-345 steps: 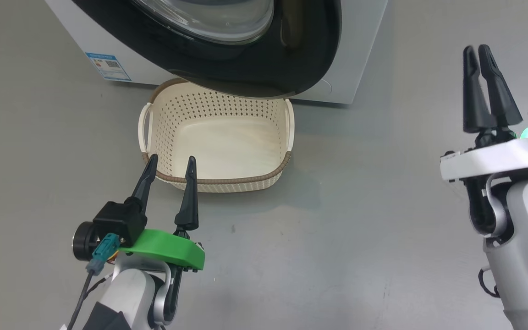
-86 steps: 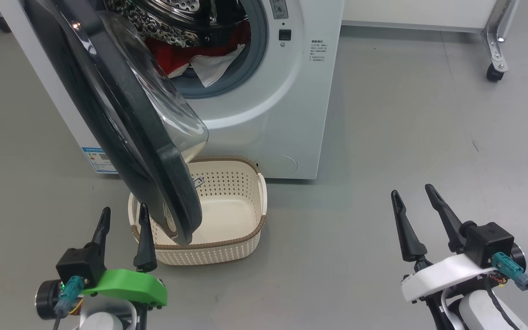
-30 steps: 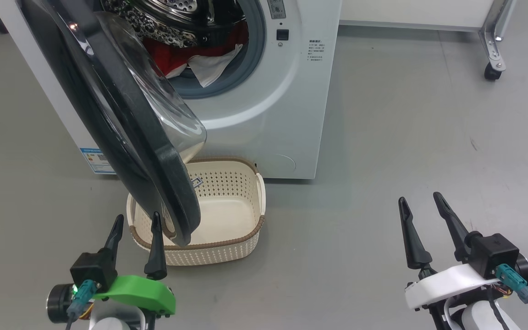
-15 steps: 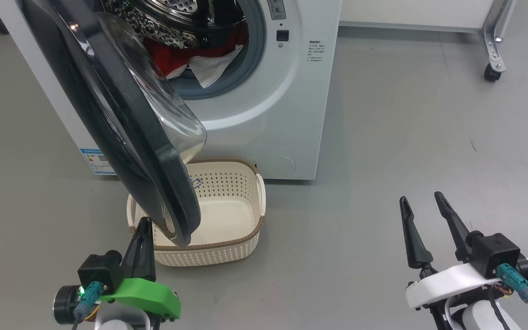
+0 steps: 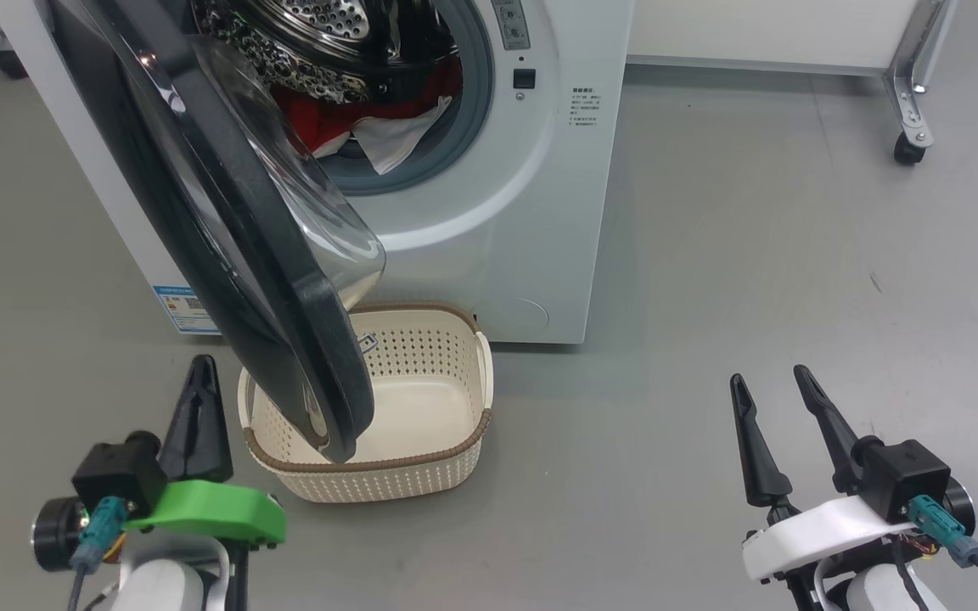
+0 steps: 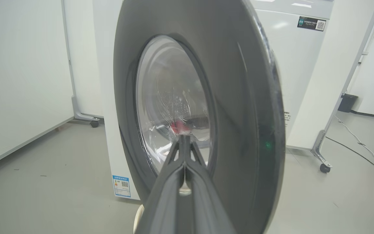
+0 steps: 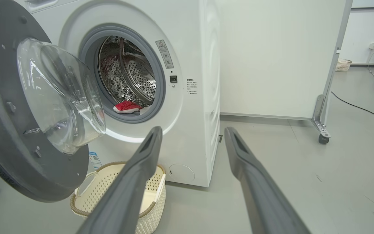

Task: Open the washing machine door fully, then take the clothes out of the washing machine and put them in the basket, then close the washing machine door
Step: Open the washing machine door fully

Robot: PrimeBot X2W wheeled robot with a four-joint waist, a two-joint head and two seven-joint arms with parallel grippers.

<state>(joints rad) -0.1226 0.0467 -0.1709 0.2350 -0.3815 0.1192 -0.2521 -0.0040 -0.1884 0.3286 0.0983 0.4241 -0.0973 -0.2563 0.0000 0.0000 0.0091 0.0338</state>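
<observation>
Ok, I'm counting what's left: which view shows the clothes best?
Head view: the clothes show largest, red and white, in the drum. Right wrist view shows them small and distant; left wrist view, just a red speck through the door glass.

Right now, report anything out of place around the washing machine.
The washing machine door stands only partly open, its black rim hanging over the left part of the basket and likely blocking part of the drop. The clothes lie in the drum. Nothing looks spilled or damaged.
</observation>
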